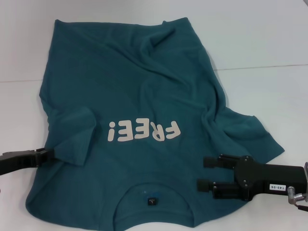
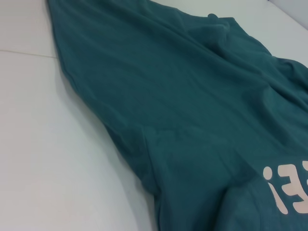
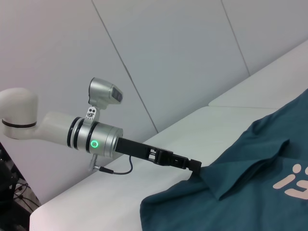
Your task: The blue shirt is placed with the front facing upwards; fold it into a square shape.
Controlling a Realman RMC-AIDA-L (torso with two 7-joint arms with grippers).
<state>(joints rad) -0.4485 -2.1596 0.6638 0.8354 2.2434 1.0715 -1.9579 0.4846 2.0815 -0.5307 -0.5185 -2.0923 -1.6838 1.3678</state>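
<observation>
Head view: left end effector closing on blue shirt sleeve edge; right end effector released above shoulder.

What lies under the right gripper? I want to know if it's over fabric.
Under the right gripper lies the blue shirt, by its right sleeve. The cloth directly beneath is uncovered.

Blue shirt: dark teal-blue, white "FREE!" lettering on chest. Table beneath shirt: plain white. Grippers: black.

"FREE!" on the blue shirt
</observation>
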